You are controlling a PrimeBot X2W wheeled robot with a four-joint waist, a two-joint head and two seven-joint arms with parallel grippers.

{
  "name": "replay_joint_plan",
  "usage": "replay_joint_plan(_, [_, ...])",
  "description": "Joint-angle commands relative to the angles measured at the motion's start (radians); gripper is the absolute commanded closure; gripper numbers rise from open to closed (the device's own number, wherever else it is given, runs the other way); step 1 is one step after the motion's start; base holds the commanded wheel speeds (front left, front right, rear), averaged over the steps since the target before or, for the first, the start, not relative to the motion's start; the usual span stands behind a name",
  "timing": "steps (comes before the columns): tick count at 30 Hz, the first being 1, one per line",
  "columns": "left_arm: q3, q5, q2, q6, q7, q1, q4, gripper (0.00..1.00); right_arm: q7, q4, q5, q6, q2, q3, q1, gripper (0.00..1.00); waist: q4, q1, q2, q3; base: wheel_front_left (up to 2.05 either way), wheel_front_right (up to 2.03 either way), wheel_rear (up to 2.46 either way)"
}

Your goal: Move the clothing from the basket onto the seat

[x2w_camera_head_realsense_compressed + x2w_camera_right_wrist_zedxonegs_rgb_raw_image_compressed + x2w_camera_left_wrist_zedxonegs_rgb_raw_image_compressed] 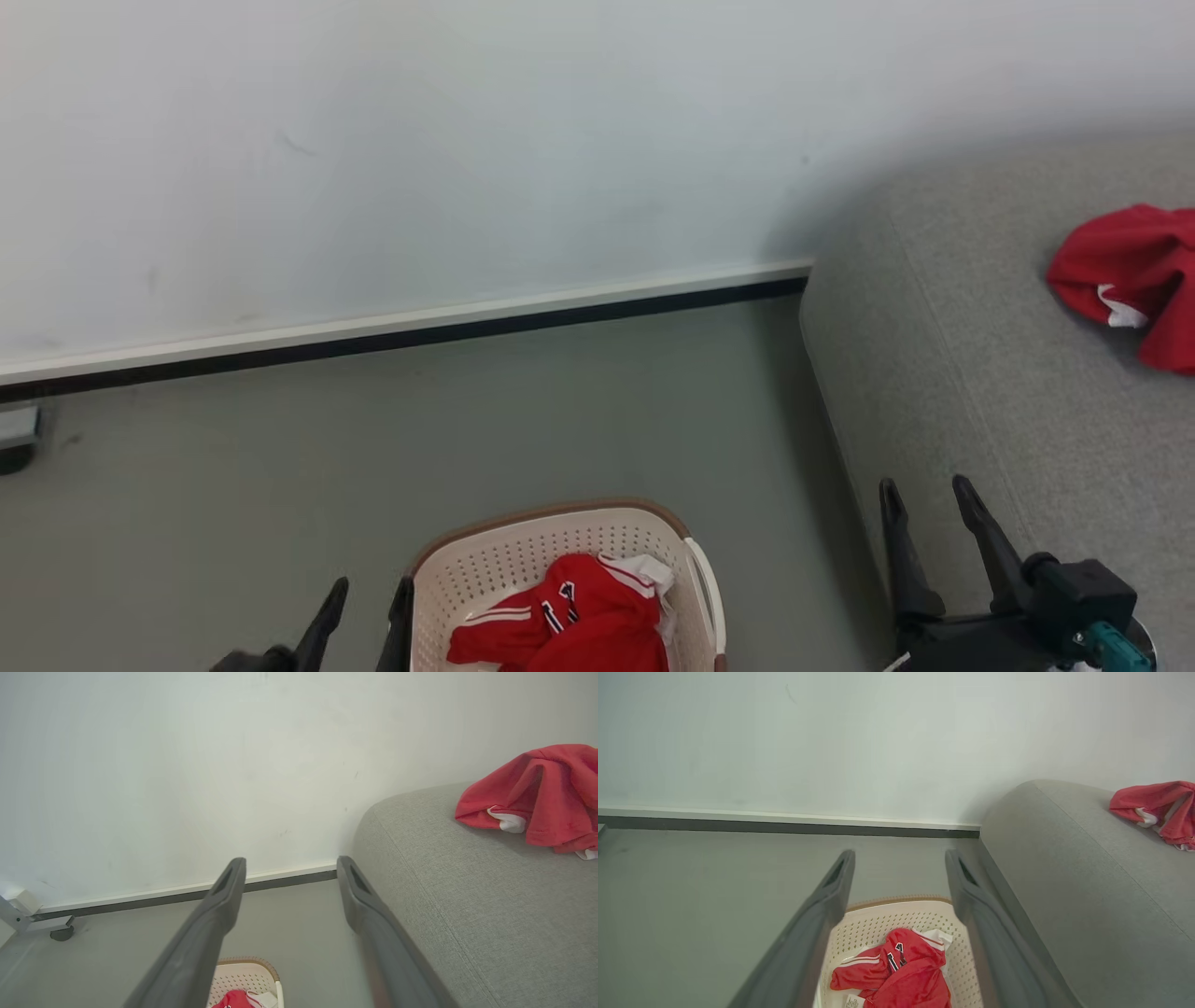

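- Left pincer [373,586] is hanging at the near left, just beside the basket's left wall. Jaws are standing wide and holding nothing.
- Right pincer [924,485] is hanging over the near left edge of the seat [980,392]. Jaws are also standing wide, with nothing between them.
- Basket [551,511] is sitting on the floor [467,420], near, left of the seat and apart from it.
- Clothing [579,621] is lying crumpled inside the basket. It is red with white stripes along one fold, and a white panel is showing at its far right.
- Marks [894,956], black and white, are showing on the top fold. They are looking like figures, but I cannot read them.
- Tag [852,1002], white, is lying at the near edge of the heap. Its print is too small to read.
- Second garment [1130,280], red with a bit of white trim, is lying bunched on the seat at the far right, well apart from the basket. No writing is showing on it.
- Wall [467,140] is running behind, far, with a pale skirting [420,322] over a dark strip.
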Motion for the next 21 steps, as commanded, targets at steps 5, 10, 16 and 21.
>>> replay_joint_plan(5, [-0.046,0.023,-0.004,-0.015,0.067,-0.135,0.083,0.00,-0.012,-0.029,0.015,0.000,0.001,0.026,-0.058,0.00,-0.141,0.0000,-0.0001,0.189,0.00,0.00,0.00])
replay_joint_plan(10, [-0.083,0.046,0.002,-0.024,0.170,-0.277,0.203,0.00,-0.044,-0.026,0.034,0.000,0.002,0.040,-0.101,0.00,-0.238,0.0000,-0.0001,0.342,0.00,0.00,0.00])
replay_joint_plan(16, [-0.140,0.100,0.037,-0.045,0.294,-0.451,0.369,0.00,-0.088,-0.031,0.051,0.000,0.002,0.048,-0.142,0.00,-0.325,0.0000,-0.0001,0.504,0.00,0.00,0.00])
replay_joint_plan(21, [-0.191,0.146,0.050,-0.059,0.357,-0.595,0.505,0.00,-0.095,-0.043,0.038,0.000,0.002,0.061,-0.148,0.00,-0.372,0.0000,-0.0001,0.600,0.00,0.00,0.00])
